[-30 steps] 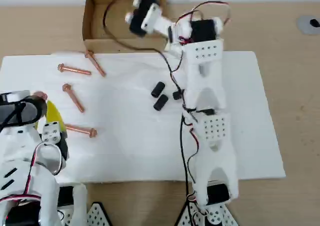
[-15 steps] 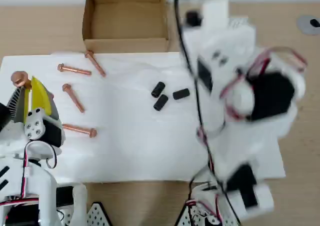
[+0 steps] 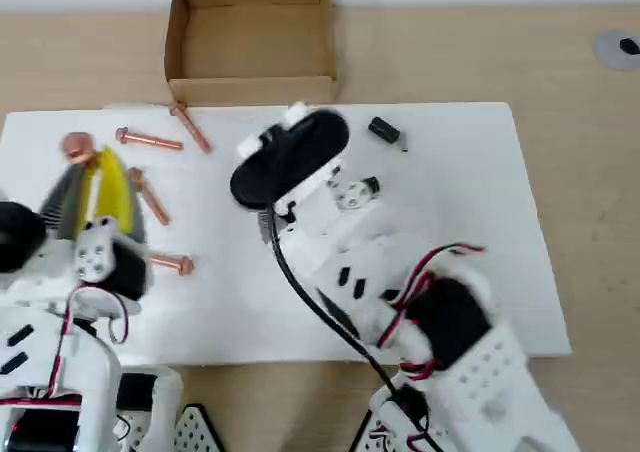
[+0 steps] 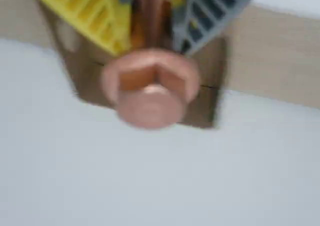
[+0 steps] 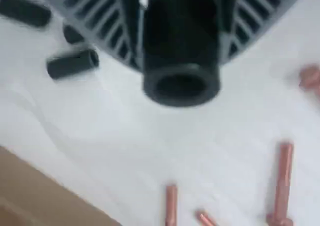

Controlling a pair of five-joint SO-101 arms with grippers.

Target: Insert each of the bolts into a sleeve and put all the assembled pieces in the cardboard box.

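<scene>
My left gripper, with yellow and grey fingers, is shut on a copper bolt whose head points toward the cardboard box. My right gripper hangs over the middle of the white sheet, shut on a black sleeve with its bore facing out. In the left wrist view the left gripper clamps the bolt's shank, and the box lies behind. Loose bolts lie on the sheet's left part. Loose sleeves lie near the right gripper.
The white sheet covers part of the wooden table. Another black sleeve lies alone near the sheet's far edge. A further bolt lies beside the left gripper. The right arm crosses the sheet's centre. The box is open on top.
The right arm swung back from over the box, lifted, then came down over the sheet's centre, covering the three sleeves. The left gripper carried its bolt up and toward the middle.
</scene>
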